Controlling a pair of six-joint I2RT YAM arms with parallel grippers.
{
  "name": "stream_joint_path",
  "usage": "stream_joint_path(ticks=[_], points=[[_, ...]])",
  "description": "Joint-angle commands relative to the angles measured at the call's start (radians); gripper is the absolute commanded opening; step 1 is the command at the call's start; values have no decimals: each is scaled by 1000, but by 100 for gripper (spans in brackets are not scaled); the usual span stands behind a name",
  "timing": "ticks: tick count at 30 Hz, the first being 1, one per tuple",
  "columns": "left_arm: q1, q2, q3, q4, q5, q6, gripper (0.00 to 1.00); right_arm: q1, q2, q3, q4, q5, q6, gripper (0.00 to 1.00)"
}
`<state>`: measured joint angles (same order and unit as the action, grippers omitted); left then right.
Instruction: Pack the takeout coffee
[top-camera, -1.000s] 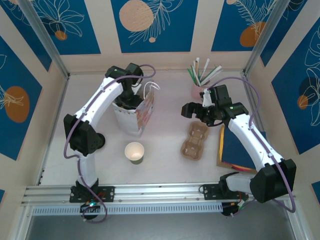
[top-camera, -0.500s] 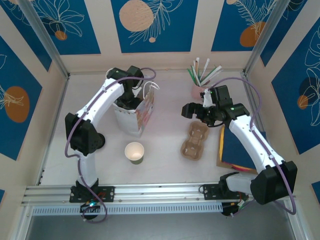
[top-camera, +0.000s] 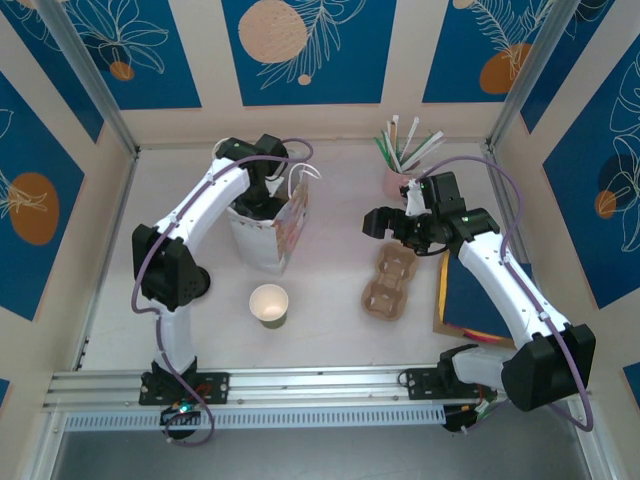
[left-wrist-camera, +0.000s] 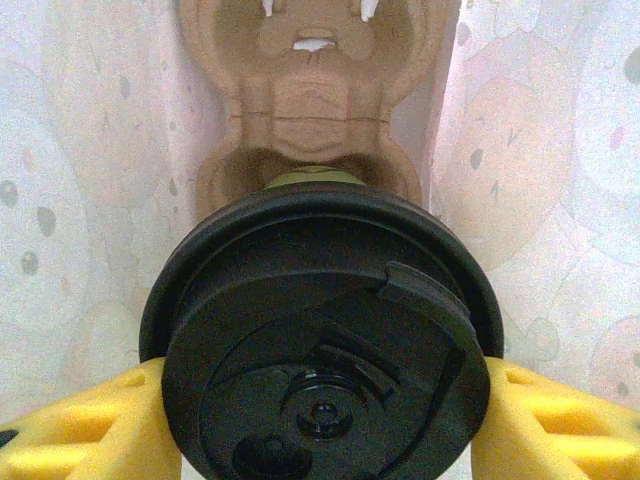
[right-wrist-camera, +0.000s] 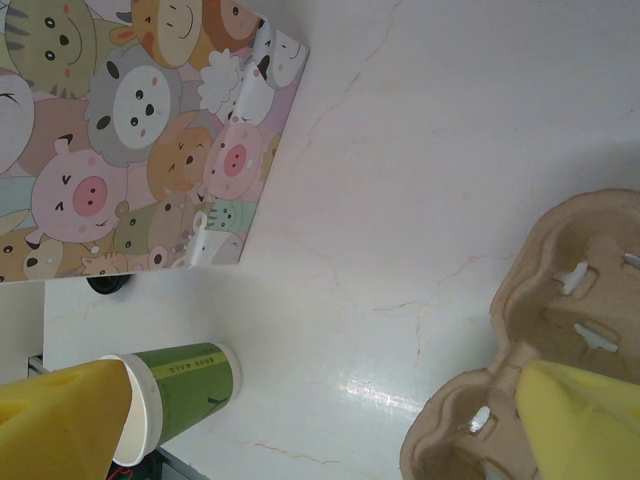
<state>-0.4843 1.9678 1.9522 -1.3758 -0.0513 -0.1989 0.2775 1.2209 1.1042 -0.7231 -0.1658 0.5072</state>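
Where the left gripper (left-wrist-camera: 325, 425) stands inside the gift bag (top-camera: 285, 238), near the table's (top-camera: 340, 190) far edge and left of centre, its yellow fingers (left-wrist-camera: 80, 430) clamp the takeout coffee (left-wrist-camera: 320, 330) at partial spread, one on each side.
Cup: sliver of dark-green wall, round black lid with sip flap, over a pocket of a cardboard carrier (left-wrist-camera: 310, 110) in the bag; whether seated cannot be told.
Right gripper (right-wrist-camera: 328, 385): jaws at full spread, holding nothing, above bare table beside a second carrier (right-wrist-camera: 520, 330).
Lidless green cup (right-wrist-camera: 190, 385): small print, unreadable.
Bag: cartoon animal faces.
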Motion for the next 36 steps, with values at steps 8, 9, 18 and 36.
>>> stream_joint_path(ticks=[8, 9, 18, 36], points=[[13, 1, -16, -11, 25, 24, 54, 8, -25, -8, -27, -19, 8, 99], [14, -1, -17, -9, 26, 23, 55, 7, -27, -9, -27, -18, 10, 99], [13, -7, -24, -9, 24, 23, 55, 9, -38, -21, -27, -14, 15, 99], [13, -33, -44, -25, 10, 13, 54, 11, -43, -27, -22, -8, 21, 99]])
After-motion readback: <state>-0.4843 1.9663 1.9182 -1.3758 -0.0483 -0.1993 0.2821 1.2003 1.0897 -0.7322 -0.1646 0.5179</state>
